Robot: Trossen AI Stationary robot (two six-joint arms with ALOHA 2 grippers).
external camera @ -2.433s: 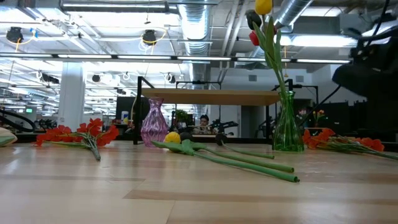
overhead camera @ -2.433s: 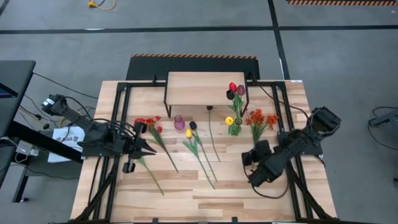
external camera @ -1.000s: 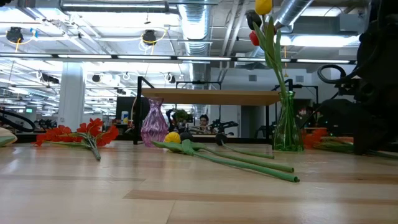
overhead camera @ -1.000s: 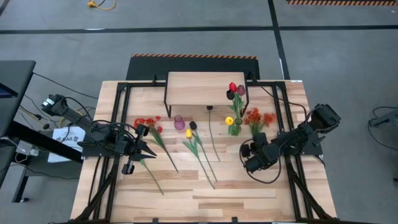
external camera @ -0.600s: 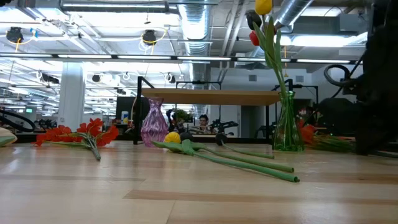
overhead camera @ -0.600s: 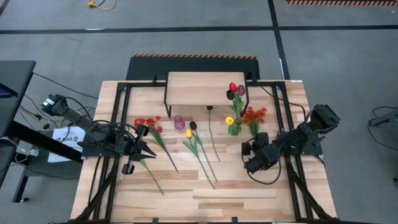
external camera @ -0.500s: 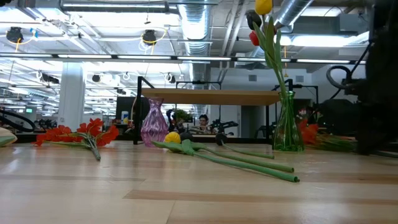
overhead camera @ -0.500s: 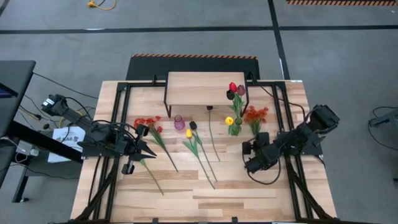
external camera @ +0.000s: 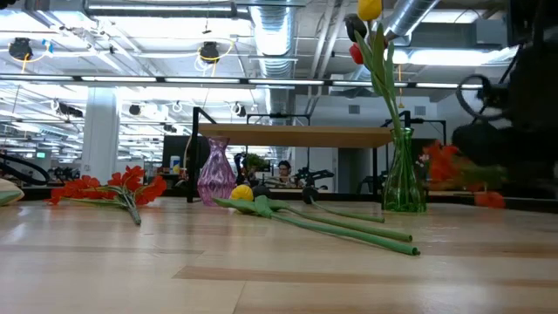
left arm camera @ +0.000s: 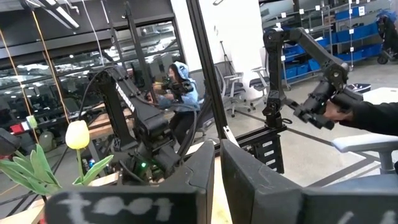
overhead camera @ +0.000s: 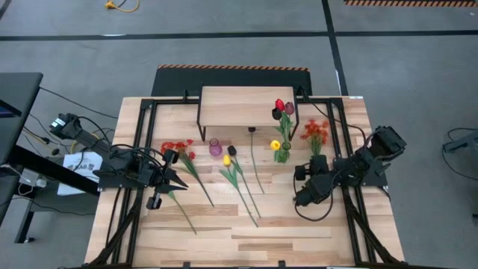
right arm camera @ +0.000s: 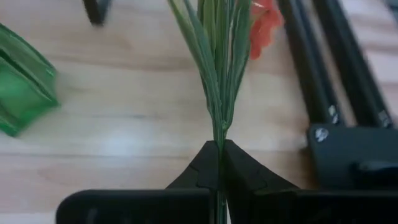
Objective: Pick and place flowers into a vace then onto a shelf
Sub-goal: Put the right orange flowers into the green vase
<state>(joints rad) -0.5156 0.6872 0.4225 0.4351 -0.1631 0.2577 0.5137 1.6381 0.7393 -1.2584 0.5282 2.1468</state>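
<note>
- Just ahead of the right gripper point(right arm camera: 219, 149) and a little to its left stands a green glass vase point(overhead camera: 281, 155), holding four tulips: red, black, dark maroon and yellow (their heads lean toward the shelf).
- Further left of that claw, past the loose stems, a small pink vase point(overhead camera: 215, 147) stands empty.
- The right gripper is pinched fully shut on the green stems of an orange-red blossom spray point(overhead camera: 316, 131); the blossoms hang clear of the boards, ahead of the claw and beside the green vase.
- The left gripper point(overhead camera: 179, 180) waits at the far left side of the table point(overhead camera: 284, 239), its fingers nearly together with nothing between them that I can see.
- Counted: two vases, two arms, two orange-red sprays. The second spray point(overhead camera: 178, 147) lies flat just ahead of the left claw.
- Between the two claws lie three loose tulips point(overhead camera: 237, 175) (one yellow, two dark), on the boards.
- The shelf point(overhead camera: 237, 107) stands at the table's far edge, beyond both claws, bare on top.
- Since a second ago, the right claw has gone from part open to clamped, and the spray, which lay on the table then, has risen and swung toward the shelf.
</note>
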